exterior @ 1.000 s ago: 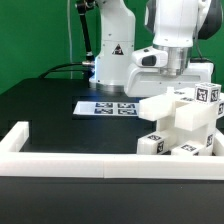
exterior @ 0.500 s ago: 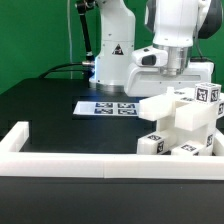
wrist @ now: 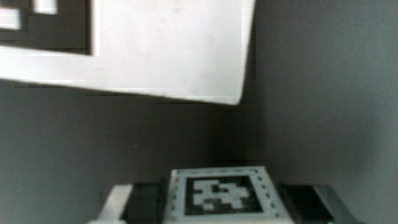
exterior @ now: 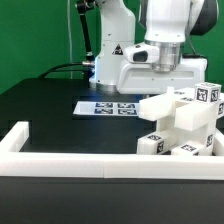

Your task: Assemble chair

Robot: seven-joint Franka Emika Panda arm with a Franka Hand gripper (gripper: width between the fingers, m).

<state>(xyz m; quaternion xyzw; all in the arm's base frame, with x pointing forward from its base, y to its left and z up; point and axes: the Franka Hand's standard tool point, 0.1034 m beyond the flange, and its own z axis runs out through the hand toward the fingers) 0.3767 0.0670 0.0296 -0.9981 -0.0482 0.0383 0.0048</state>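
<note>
Standing on the black bench (exterior: pixel 50 105), the chair (exterior: pixel 185 125) sits below the arm; the hand is closed on a tagged block.

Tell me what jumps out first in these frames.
The stacked white chair blocks with black-and-white tags, at the exterior view's right by the white border rail. Above them hangs the bulky white arm; its jaws are hidden behind the blocks. The marker board lies flat on the black table.
</note>
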